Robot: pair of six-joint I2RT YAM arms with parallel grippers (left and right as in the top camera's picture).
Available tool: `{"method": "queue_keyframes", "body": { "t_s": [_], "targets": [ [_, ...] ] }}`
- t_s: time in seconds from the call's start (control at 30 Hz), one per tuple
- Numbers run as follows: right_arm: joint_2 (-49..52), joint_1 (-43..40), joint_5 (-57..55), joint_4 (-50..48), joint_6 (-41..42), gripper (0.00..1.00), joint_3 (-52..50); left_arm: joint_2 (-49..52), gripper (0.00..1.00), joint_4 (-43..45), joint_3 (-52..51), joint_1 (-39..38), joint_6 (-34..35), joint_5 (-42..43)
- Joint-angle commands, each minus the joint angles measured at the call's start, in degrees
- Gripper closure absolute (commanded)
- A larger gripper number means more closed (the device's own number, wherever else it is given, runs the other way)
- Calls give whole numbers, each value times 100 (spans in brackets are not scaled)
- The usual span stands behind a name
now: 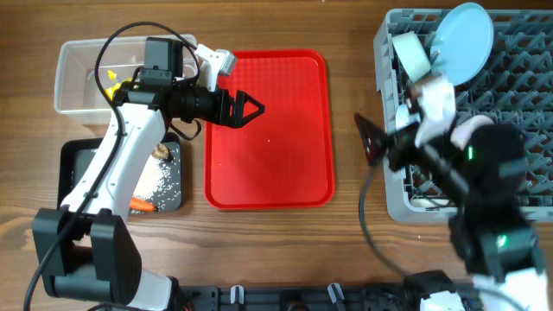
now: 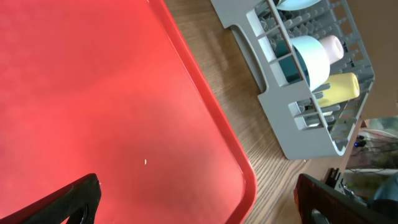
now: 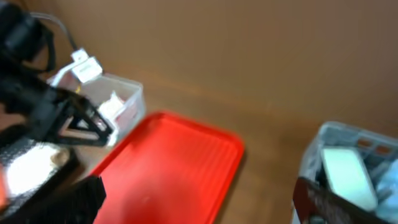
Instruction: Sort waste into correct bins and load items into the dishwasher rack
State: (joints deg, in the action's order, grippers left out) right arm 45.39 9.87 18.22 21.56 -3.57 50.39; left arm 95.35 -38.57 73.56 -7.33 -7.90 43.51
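My left gripper (image 1: 249, 108) is open and empty, well above the flat red tray (image 1: 294, 78); in the left wrist view (image 2: 199, 202) a single white rice grain (image 2: 145, 162) lies on the tray. My right gripper (image 1: 368, 138) is open and empty over bare table between the tray and the grey dishwasher rack (image 1: 390, 194). The rack holds the blue plate (image 1: 462, 30), a bowl (image 2: 311, 56), the pink cup (image 2: 336, 46) and the yellow cup (image 2: 342, 87). The clear tub (image 1: 73, 95) holds a yellow wrapper (image 1: 112, 82). The black tray (image 1: 73, 164) holds rice (image 1: 160, 180), a carrot (image 1: 143, 206) and a brown lump (image 1: 161, 152).
The red tray (image 3: 168, 168) lies between the bins and the rack (image 3: 339, 134). A strip of bare wood (image 1: 354, 86) separates the tray from the rack. The left arm's cable arcs over the clear tub. The right arm's body covers the rack's front part.
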Motion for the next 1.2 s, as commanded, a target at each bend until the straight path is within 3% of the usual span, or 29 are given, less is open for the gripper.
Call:
{"method": "queue_keyframes", "body": {
  "t_s": [0.0, 0.17, 0.4, 0.67, 1.17],
  "targets": [
    [-1001, -216, 46, -863, -94, 0, -1528, -48, 0, 2, 63, 7, -70, 7],
    [-2404, -345, 50, -2153, -76, 0, -3565, -48, 0, 2, 63, 7, -70, 7],
    [-3521, -348, 52, -2601, -74, 0, -4771, -48, 0, 28, 63, 7, -70, -61],
    [-4489, -348, -188, -2304, 2, 0, -5010, -48, 0, 22, 63, 7, -70, -120],
    [-4511, -348, -184, -2299, -11, 0, -5010, -46, 0, 22, 63, 7, -70, -120]
  ]
}}
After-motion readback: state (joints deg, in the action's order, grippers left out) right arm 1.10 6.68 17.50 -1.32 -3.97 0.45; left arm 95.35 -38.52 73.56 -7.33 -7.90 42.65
